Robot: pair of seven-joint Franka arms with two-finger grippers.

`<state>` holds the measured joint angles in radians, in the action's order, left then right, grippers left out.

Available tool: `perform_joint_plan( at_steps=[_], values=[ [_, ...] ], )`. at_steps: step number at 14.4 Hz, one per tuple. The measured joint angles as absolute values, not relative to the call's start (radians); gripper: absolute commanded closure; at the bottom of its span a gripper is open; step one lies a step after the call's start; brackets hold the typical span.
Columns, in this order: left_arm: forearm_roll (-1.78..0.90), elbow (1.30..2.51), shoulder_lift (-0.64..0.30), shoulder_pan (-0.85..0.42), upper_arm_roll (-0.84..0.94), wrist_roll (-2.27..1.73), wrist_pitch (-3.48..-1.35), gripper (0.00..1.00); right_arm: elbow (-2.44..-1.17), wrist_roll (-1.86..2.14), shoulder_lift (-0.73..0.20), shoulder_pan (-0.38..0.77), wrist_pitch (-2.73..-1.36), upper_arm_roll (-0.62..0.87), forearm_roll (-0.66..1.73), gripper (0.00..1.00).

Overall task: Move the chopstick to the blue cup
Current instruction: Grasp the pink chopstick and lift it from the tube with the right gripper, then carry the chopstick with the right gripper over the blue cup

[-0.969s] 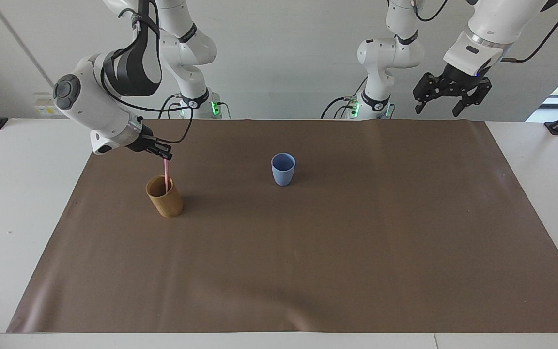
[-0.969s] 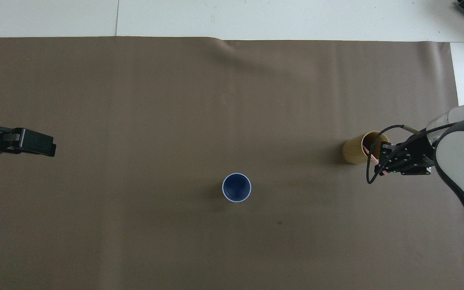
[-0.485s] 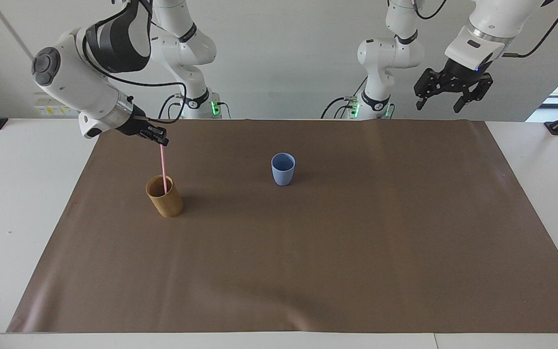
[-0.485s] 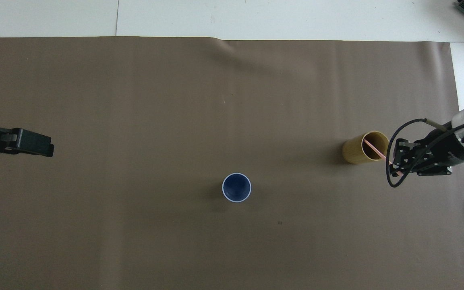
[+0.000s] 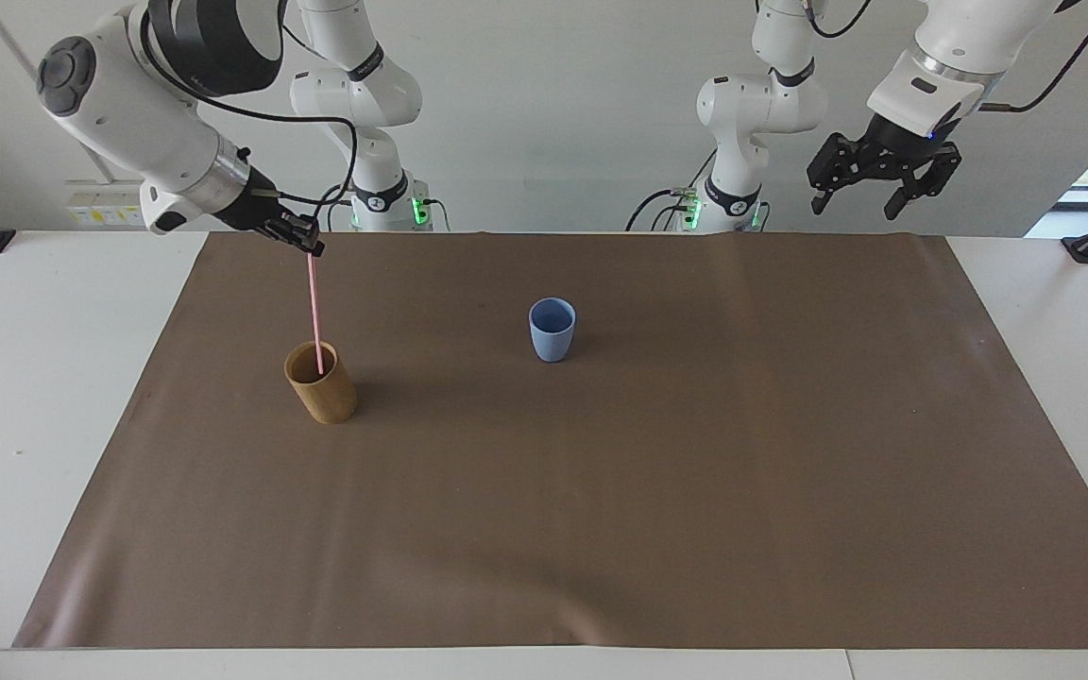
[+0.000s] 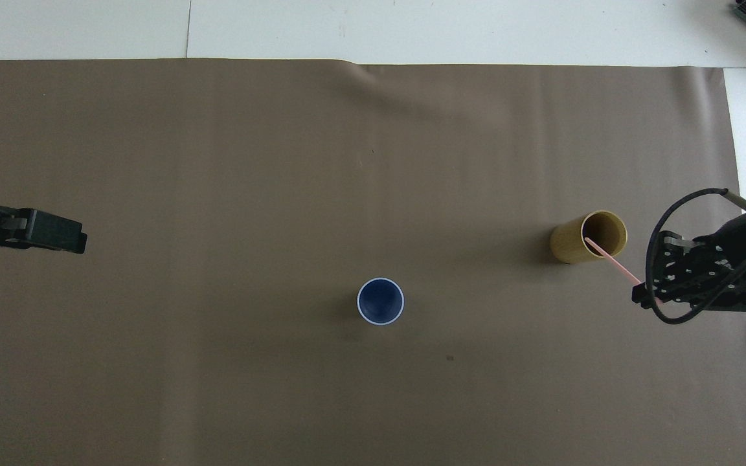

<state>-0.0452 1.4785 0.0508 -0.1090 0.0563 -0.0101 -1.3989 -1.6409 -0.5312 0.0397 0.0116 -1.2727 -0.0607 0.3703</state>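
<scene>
Since the earlier frames the right gripper [image 5: 311, 242] had risen, drawing the chopstick [image 5: 315, 310] almost out of the brown cup [image 5: 321, 382]. Seen from across the table, it pinched the stick's top end, the lower tip just inside the rim below; the blue cup [image 5: 552, 329] stood well apart, toward the left arm's end. The left gripper [image 5: 867, 194] waited high, spread wide. From overhead, the stick slanted from the clamped fingers into the cup mouth. It looked light, stiff and slippery; gripped at one end, it would probably swing.
</scene>
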Motion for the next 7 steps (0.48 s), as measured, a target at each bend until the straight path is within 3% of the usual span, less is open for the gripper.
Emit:
perform_joint_plan(
  at_steps=[3, 7],
  values=[
    [-0.045, 1.478, 0.051, -0.109, 0.056, 0.002, -1.399, 0.0, -1.641, -0.683, 0.04, 0.039, -1.274, -0.046, 0.456, 1.0],
    [-0.045, 1.479, 0.051, -0.109, 0.056, 0.032, -1.399, 0.0, -1.654, -0.949, 0.045, 0.199, -1.407, -0.032, 0.519, 1.0]
  ],
)
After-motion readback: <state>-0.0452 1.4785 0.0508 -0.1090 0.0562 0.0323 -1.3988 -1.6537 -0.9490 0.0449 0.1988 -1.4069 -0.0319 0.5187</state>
